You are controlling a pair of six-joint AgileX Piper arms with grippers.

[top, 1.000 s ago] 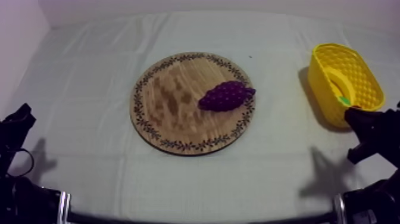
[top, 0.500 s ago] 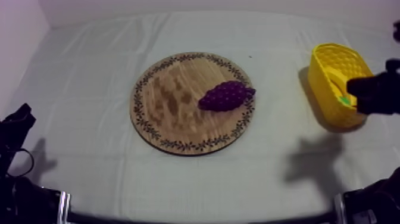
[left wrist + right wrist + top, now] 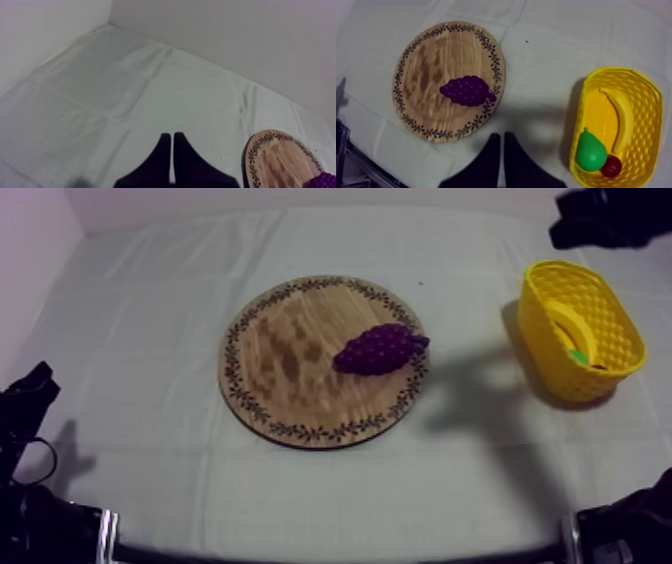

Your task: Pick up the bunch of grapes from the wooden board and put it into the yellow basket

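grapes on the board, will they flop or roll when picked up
Probably stiff: the grapes look like one moulded lump, no loose berries. Unlikely to roll far, lying long and flat on the board. The bumpy, tapered surface may slip.

The left arm [image 3: 28,403] and right arm [image 3: 600,216] are plain matte black lumpy shapes, no markings I can make out. The left claw [image 3: 172,136] is two smooth black fingers, wide at the base and narrowing to blunt tips, together making one wedge with a thin pale line down the middle. The right claw [image 3: 502,135] looks identical. From above there's a shiny silver band [image 3: 106,528] on the left base, plus a matching one on the right.
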